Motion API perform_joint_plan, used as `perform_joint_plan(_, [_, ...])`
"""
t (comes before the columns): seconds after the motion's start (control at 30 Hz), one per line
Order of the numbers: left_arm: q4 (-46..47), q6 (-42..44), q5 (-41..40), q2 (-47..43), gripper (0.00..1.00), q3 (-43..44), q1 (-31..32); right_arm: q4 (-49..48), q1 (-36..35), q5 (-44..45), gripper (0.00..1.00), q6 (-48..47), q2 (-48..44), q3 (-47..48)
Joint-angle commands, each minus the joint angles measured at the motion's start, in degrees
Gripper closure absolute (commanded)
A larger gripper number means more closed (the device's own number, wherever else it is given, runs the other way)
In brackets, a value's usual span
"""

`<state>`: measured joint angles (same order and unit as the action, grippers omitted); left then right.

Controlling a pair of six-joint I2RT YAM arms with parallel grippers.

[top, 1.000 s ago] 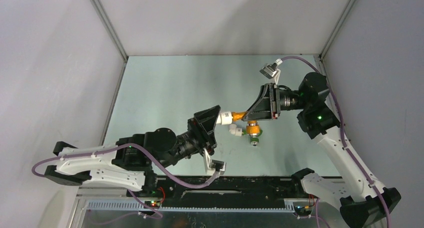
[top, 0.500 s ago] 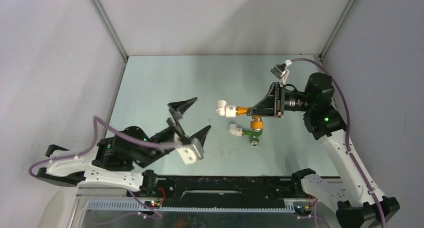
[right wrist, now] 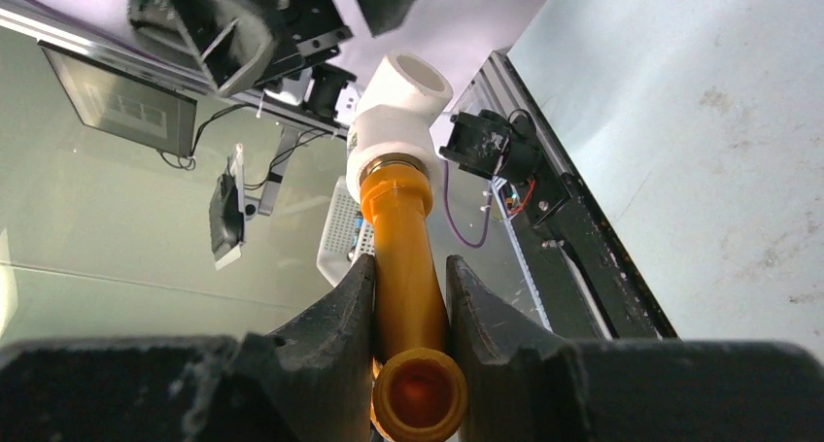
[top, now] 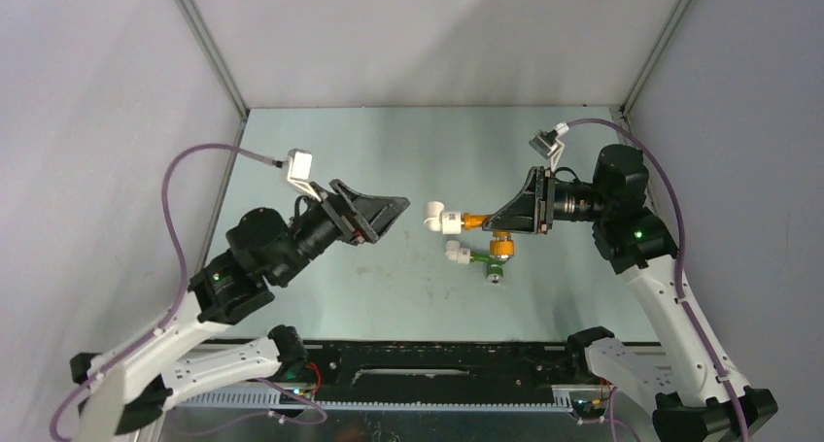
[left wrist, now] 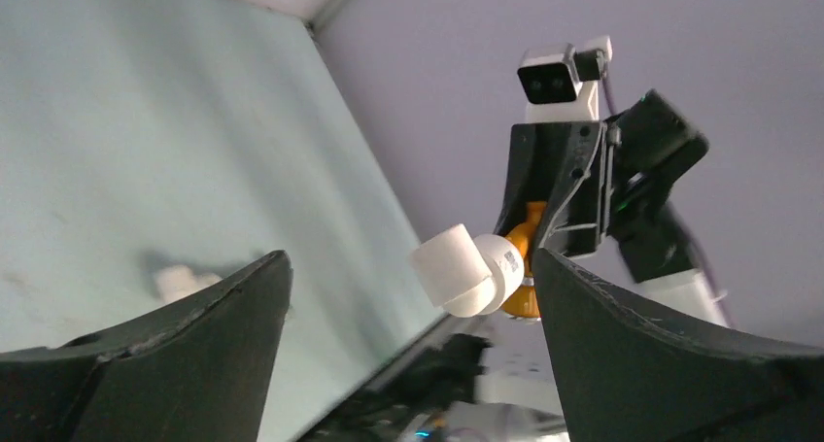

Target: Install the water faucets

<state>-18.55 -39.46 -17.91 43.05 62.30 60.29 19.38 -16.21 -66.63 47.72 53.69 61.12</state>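
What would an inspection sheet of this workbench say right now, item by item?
Surface: pale green table, faintly scuffed.
Job's things: orange tap held in the air, a white elbow on its end; green tap lies on the table with a second white elbow attached.
Clutter: nothing seen.
Tools: right tool shut on the orange tap; left tool open, empty, facing it.
Cables: left purple cable and right purple cable loop along the arms.
Surroundings: grey walls on three sides.

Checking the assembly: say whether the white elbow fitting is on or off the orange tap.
On. The white plastic elbow fitting sits on the stem of the orange plastic tap, gripped by the right tool.
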Motion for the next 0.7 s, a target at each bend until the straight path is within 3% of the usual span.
perform_joint_plan(0.0, [10.11, -32.24, 20.98, -0.74, 0.03, -7.06, -9.24, -2.05, 0.24, -0.47, 1.0, -0.34, -0.78, 0.98])
perform_joint_plan(0.17, [18.13, -46.22, 29.52, 0.54, 0.07, -13.44, -12.35, -2.89, 0.22, -0.74, 1.0, 0.35, -0.78, 0.9])
perform_joint_plan(0.33, [26.46, -51.83, 35.52, 4.73, 0.09, -14.44, -12.23, -2.88, 0.22, -0.68, 1.0, 0.46, -0.91, 0.93])
perform_joint_plan(0.47, [28.87, -51.35, 37.19, 7.66, 0.12, -13.14, -12.22, -2.95, 0.26, -0.74, 1.0, 0.57, -0.87, 0.93])
perform_joint_plan(0.57, [29.5, -49.6, 37.73, 9.13, 0.23, -12.36, -12.23, -3.31, 0.2, -0.93, 1.0, 0.99, -0.78, 0.93])
perform_joint_plan(0.67, [30.39, -47.44, 38.53, 10.72, 0.45, -11.6, -12.23, -3.52, 0.17, -1.04, 1.0, 1.38, -0.87, 0.93])
